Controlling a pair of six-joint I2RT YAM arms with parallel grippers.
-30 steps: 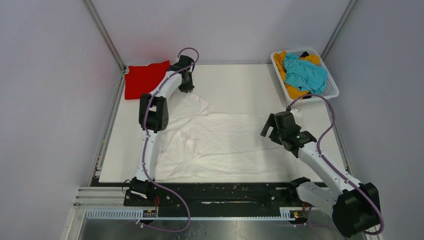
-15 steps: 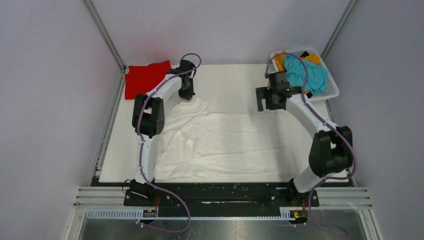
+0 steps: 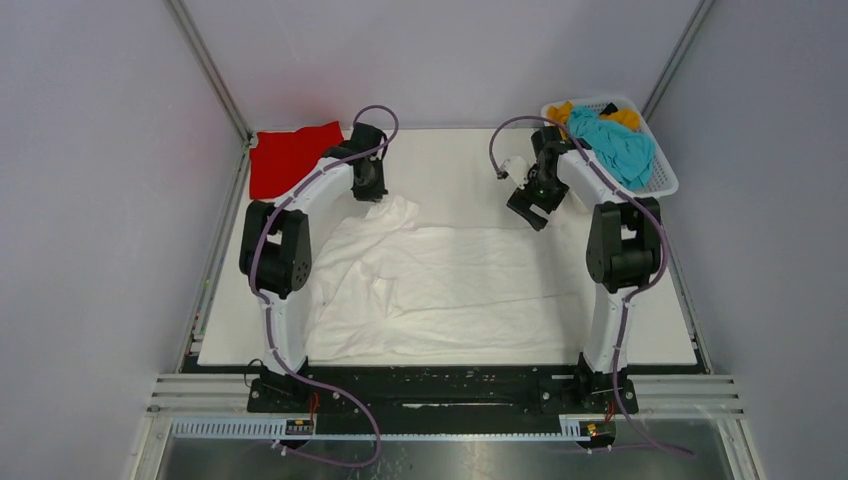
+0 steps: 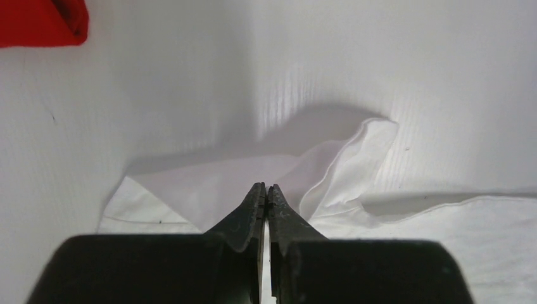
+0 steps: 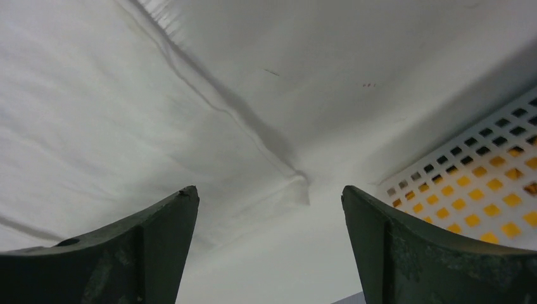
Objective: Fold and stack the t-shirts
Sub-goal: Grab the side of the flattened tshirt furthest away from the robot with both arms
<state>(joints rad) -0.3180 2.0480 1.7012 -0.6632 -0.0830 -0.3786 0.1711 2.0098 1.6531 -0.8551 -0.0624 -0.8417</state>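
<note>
Left pincer (image 4: 266, 190) clamped on white shirt (image 4: 342, 158); right pincer (image 5: 269, 196) spread wide above shirt's edge, basket (image 5: 481, 190) just beside it.

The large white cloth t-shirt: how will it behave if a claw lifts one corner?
Probably floppy: the large white cloth t-shirt lies in soft wrinkles and tents up where the shut left claw pinches it. Likely light, yet the rest may drag and bunch along the white table.

text: none legible | labels: none | brands: none | numbers: none | signs: none
</note>
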